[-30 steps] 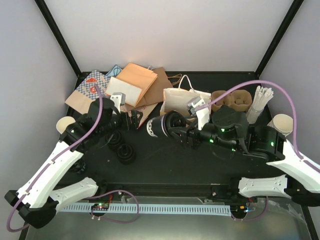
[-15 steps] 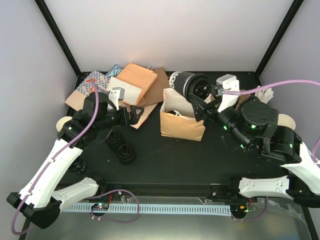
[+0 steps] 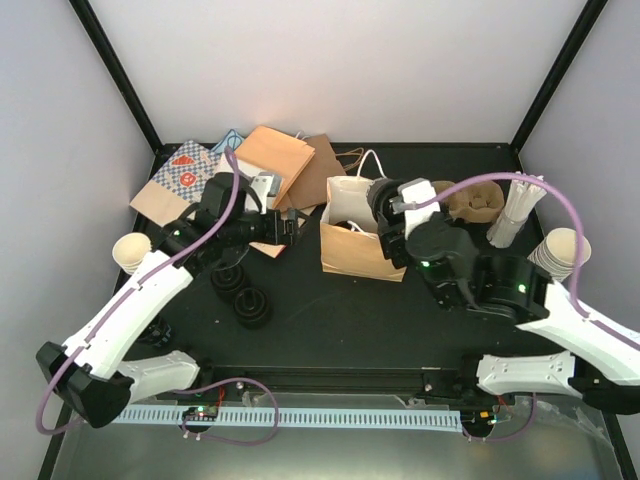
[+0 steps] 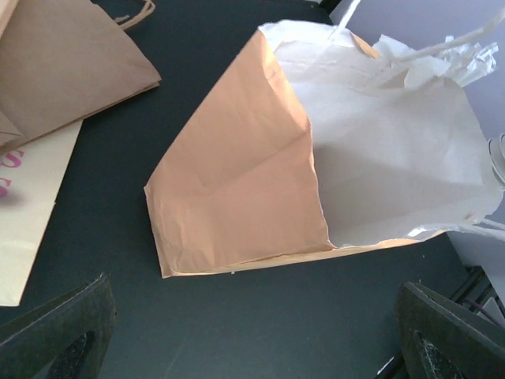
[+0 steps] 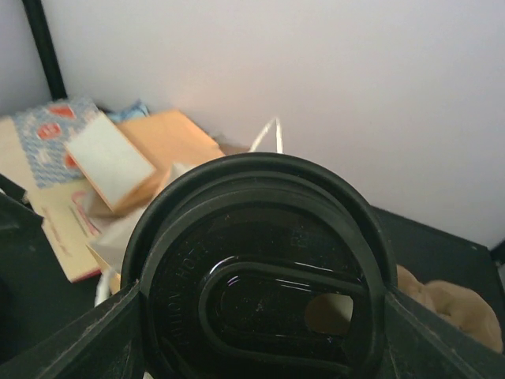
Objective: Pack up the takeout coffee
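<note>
Brown paper bag [image 3: 362,250] stands open at the centre of the top view, on the black counter [image 3: 330,330]. Right hand [image 3: 390,218] is closed around a black-lidded cup [image 5: 256,268] at the bag's mouth, right of centre. The cup fills the right wrist view. How deep it sits in the bag cannot be told. Left hand [image 4: 254,332] stands wide, holding nothing, just left of the bag. Pulp carrier [image 3: 476,200] lies at upper right, apart from the bag.

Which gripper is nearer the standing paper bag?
Right. The right gripper holds the lidded cup at the mouth of the paper bag; the left gripper, open, is to its left, not touching.
</note>
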### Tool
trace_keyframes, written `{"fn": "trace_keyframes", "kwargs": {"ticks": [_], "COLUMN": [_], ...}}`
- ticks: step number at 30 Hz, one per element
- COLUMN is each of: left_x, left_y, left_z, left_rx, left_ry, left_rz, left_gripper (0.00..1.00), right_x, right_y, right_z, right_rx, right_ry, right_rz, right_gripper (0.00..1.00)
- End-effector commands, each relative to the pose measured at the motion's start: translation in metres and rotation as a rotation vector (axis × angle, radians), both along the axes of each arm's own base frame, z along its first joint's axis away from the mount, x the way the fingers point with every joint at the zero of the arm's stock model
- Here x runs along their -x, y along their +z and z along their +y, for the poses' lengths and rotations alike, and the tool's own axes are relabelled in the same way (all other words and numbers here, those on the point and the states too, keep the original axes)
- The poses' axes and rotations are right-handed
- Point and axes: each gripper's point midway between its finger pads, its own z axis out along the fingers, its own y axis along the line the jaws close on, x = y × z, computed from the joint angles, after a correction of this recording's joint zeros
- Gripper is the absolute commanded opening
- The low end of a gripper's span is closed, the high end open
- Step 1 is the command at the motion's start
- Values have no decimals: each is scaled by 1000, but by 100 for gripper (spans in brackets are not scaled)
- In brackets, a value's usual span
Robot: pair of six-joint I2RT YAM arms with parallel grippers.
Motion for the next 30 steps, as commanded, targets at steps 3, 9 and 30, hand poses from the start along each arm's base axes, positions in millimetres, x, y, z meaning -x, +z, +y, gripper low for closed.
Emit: {"fn": "trace_keyframes", "kwargs": {"ticks": [3, 9, 30], "left_x": [-15, -21, 12], "left_y": [15, 13, 31], "left_z": [-16, -20, -50], "left_rx": [-37, -76, -131], "left_ry": [-44, -68, -305], "left_rz": [-77, -97, -298], "left_gripper": [99, 99, 96], "right_x": [-16, -10, 39], "right_y": [-39, -71, -115], "right_z": [-1, 13, 28], "right_rx": [123, 163, 127], "right_ry": [-78, -16, 272], "right_rz": [103, 250, 436], "right_gripper": [60, 60, 57]}}
